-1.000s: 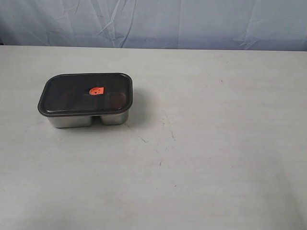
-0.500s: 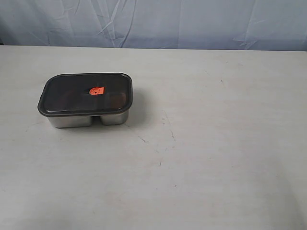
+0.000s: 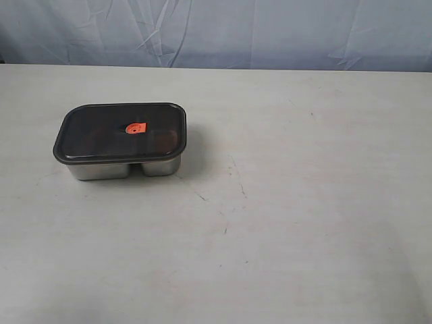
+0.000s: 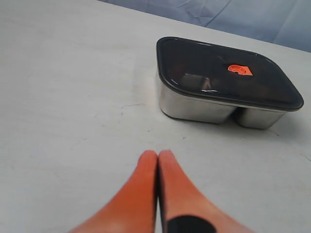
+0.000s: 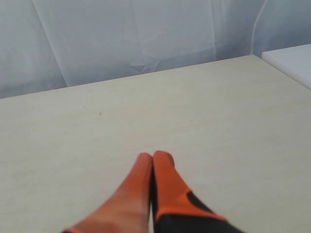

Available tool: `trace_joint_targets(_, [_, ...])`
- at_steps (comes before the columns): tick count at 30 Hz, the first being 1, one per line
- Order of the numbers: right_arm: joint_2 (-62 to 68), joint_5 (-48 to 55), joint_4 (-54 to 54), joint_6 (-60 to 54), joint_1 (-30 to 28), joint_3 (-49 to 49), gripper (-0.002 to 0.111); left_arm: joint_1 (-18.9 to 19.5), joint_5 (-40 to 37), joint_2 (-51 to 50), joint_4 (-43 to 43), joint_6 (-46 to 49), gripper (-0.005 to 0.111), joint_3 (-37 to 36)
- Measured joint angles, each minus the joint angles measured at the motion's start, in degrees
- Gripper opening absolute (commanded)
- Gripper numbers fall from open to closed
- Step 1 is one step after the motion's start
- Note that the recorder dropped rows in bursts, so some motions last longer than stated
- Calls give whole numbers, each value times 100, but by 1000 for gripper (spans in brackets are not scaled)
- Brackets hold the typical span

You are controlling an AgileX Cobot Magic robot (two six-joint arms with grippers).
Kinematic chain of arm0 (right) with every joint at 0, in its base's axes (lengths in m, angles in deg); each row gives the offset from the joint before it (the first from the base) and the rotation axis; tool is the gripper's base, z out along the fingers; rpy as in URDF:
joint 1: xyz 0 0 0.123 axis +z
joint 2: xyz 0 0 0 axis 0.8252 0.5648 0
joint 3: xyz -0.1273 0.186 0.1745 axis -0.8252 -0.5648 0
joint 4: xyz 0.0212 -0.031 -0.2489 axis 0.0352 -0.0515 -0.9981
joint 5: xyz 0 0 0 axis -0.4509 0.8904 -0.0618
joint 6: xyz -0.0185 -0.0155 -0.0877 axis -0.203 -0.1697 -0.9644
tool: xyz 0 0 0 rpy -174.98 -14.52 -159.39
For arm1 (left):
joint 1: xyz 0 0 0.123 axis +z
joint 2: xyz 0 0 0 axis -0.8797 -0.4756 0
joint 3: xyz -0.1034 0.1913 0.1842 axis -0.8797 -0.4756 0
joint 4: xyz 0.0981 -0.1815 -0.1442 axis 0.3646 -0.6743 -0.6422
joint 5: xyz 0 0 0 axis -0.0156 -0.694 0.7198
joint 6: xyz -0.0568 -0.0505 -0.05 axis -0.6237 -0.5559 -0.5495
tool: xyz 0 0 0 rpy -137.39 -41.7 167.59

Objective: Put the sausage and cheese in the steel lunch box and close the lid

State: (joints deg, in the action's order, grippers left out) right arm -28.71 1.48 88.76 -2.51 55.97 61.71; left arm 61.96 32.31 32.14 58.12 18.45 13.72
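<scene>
two grippers show only in their own wrist views; neither appears in the exterior view. the left gripper (image 4: 158, 154) has its orange fingers pressed together tip to tip with nothing between them, and their bases are cut off by the picture's edge. the right gripper (image 5: 153, 156) is likewise pinched closed on nothing, with its bases cut off too.

the steel lunch box (image 4: 194, 104) stands ahead of the left fingertips and a little aside, well apart from them, with bare table (image 4: 73, 97) between. the lid (image 4: 204, 73) sits flat on the box and covers its whole rim, with the orange valve (image 4: 240, 70) at its centre. through the dark lid a steel inner wall shows faintly. the sausage and the cheese cannot be made out under it, so which compartment holds which cannot be told.

ahead of the right fingertips lies only open table, running to its far edge, where pale blue cloth (image 5: 146, 34) hangs. a side edge of the table shows there as well, with a whiter surface (image 5: 291, 60) beyond it. in the exterior view the box stands well in from the far edge, with wide bare table beside it and in front of it.
</scene>
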Motion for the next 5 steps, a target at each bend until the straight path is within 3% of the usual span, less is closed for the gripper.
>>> trace_joint_targets(5, [0, 0, 0, 0, 0, 0, -1, 0, 0, 0, 0, 0, 0, 0])
